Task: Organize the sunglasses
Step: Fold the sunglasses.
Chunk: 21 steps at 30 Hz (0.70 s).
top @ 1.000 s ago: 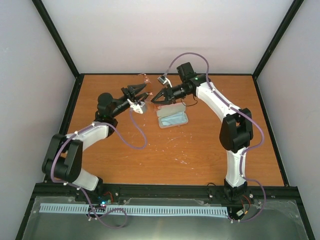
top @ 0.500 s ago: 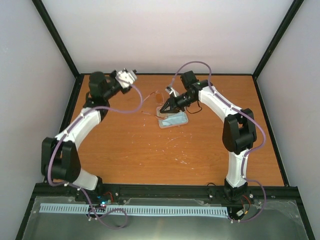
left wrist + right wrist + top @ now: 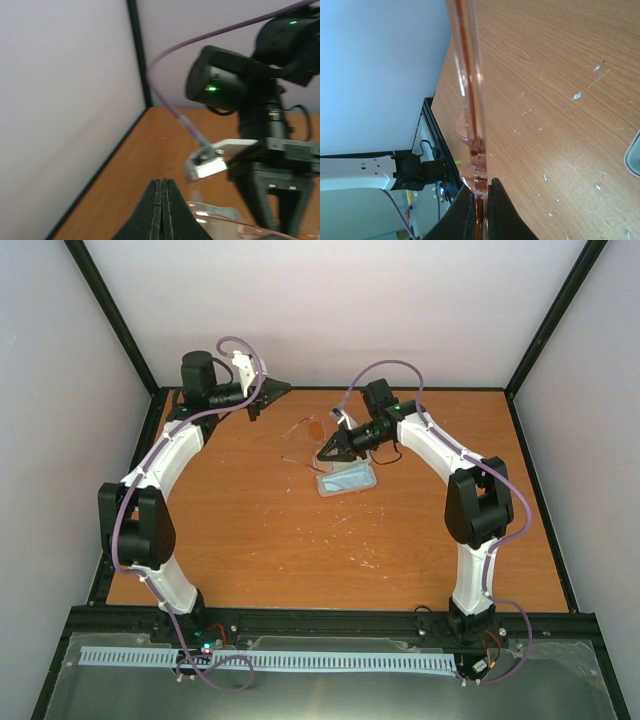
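Right claw [image 3: 480, 189] pinching sunglasses [image 3: 466, 75], left claw [image 3: 162, 200] closed

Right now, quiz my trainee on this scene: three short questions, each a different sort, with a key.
1. True or false: the left gripper is shut and holds nothing.
2. Which gripper is shut on the sunglasses? A the left gripper; B the right gripper; C neither.
3. Fill in: the case rests on the wooden ___.
Key: 1 true; 2 B; 3 table.
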### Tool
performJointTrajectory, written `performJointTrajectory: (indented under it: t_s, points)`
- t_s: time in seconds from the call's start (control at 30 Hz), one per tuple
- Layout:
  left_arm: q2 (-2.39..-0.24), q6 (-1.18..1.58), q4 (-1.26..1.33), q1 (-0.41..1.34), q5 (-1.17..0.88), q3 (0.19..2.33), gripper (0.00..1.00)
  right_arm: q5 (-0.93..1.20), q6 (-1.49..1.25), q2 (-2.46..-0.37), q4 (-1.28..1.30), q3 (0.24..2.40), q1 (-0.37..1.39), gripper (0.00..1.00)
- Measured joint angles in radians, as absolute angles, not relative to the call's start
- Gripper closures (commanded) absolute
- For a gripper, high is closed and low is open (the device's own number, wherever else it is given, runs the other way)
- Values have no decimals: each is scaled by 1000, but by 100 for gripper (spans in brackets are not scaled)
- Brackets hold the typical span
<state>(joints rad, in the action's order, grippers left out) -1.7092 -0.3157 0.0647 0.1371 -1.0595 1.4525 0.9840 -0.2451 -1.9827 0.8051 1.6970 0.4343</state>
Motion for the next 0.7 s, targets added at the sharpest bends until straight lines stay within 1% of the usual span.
performJointTrajectory:
  t_s: [0.13, 0.3, 0.7]
  points:
    - [-1712, -290, 9, 154, -1156, 1452, 99, 1004, -275, -1983, 765, 1706, 434, 97]
    - [-1712, -279, -39, 196, -1224, 1452, 99, 1036, -294, -1983, 738, 1735, 434, 97]
    - [-1752, -288, -78, 264, -1245, 1435, 99, 1116, -320, -1981, 693, 1742, 434, 97]
